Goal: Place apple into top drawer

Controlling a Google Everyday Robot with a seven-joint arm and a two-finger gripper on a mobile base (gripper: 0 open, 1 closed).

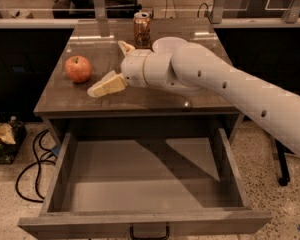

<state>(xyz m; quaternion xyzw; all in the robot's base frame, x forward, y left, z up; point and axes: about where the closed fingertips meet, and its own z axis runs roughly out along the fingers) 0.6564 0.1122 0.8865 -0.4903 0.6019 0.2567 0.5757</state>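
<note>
The red-orange apple (pixel 78 69) sits on the left part of the brown tabletop (pixel 90 101). The top drawer (pixel 145 184) is pulled fully out below the table and is empty, with its dark handle (pixel 149 232) at the front edge. My gripper (pixel 105 68) hovers over the tabletop just right of the apple, apart from it. Its cream fingers (pixel 106 86) are spread open and hold nothing. The white arm (pixel 230 91) reaches in from the right.
A soda can (pixel 142 29) stands at the back of the table. A white bowl (pixel 167 45) beside it is partly hidden by my arm. Black cables (pixel 35 159) and a bag of clutter (pixel 2 134) lie on the floor at left.
</note>
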